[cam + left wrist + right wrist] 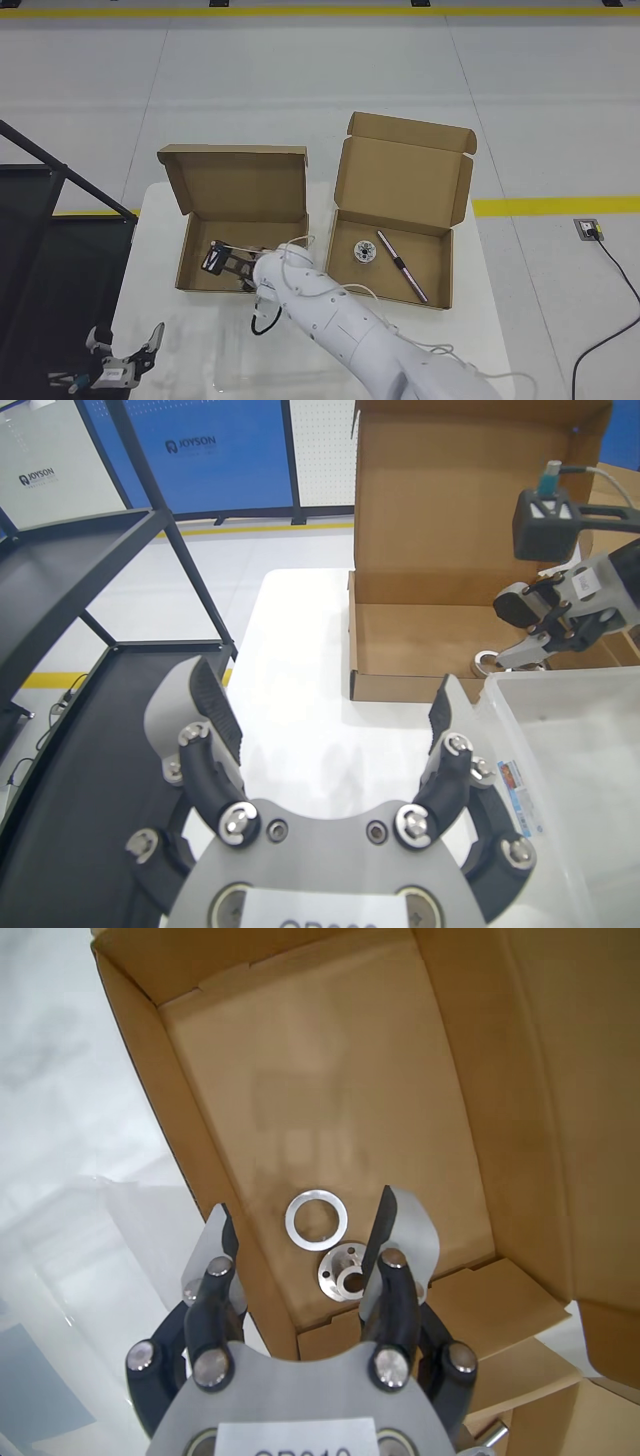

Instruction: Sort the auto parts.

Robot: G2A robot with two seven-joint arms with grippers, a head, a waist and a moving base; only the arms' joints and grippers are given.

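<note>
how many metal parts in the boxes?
4. Ring and flanged hub in the box below the right gripper; round part and rod in the other box. Arm may hide more.

My right tool (305,1203) hangs w/ fingers apart over the near corner of the left box (240,240). The box wall (200,1153) runs under 1 finger, so side room is tight there. A ring (289,1220) and a flanged hub (330,1278) lie just beside each other below. Open box floor stretches beyond them. The raised lid (235,180) blocks the far side. My left tool (322,675), fingers spread, has bare worktop (300,625) ahead, w/ the black rack (75,565) on its left and the clear bin (550,750) on its right.
</note>
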